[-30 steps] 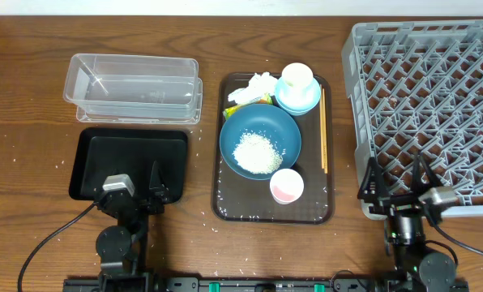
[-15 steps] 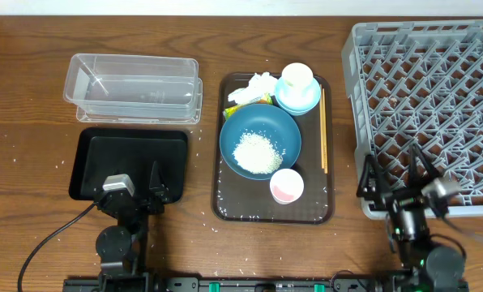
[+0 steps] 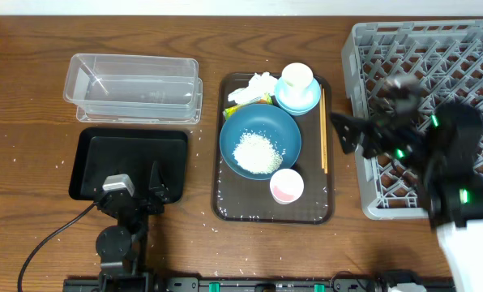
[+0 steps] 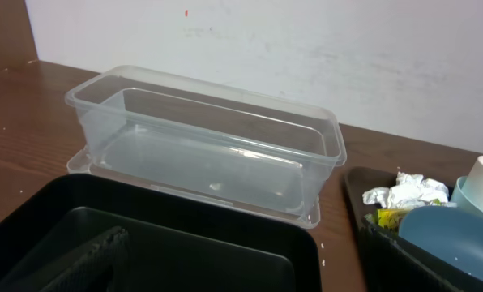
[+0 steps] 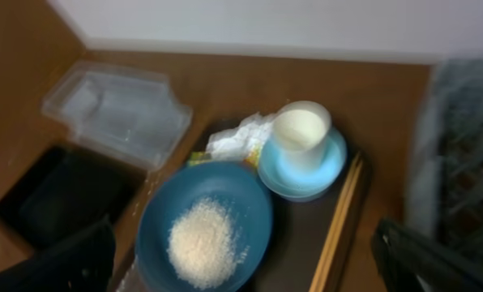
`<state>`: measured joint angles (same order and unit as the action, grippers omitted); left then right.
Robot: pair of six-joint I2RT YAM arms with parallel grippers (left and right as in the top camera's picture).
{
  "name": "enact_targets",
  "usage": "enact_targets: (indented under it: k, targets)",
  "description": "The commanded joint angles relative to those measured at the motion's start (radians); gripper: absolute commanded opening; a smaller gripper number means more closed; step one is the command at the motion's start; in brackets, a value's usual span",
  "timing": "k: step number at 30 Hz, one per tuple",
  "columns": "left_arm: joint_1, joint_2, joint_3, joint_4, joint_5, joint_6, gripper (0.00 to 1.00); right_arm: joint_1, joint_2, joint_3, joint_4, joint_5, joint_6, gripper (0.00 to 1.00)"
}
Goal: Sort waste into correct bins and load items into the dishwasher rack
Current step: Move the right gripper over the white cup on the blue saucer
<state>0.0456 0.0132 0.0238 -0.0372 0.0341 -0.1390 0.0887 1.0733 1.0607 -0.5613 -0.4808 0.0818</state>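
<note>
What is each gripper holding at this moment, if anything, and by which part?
Nothing is held: the right gripper and the left gripper are both open and empty.

my right pincer (image 3: 344, 135) up from the five o'clock corner, gone toward eleven o'clock, now near the chopsticks (image 3: 323, 130)

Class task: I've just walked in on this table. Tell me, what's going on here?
Nothing is sorted yet. The right gripper hangs open and empty between the dishwasher rack and the brown tray. The left gripper rests open by the black tray. Rice sits in the dark-blue bowl, the napkin and wrapper beside it. The rack, black tray and clear container hold nothing.
</note>
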Motion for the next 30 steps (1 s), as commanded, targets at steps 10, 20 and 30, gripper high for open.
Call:
enact_targets:
  k: [10, 20, 30]
  targets:
    - [0.005, -0.003, -0.020, -0.034, -0.027, -0.012, 0.92, 0.066, 0.321, 0.132, 0.048, -0.257, 0.086, 0.99]
    - [0.005, -0.003, -0.020, -0.034, -0.027, -0.012, 0.92, 0.259, 0.400, 0.188, -0.042, 0.199, 0.172, 0.99]
    - [0.005, -0.003, -0.020, -0.034, -0.027, -0.012, 0.92, 0.334, 0.797, 0.917, -0.623, 0.527, 0.014, 0.99]
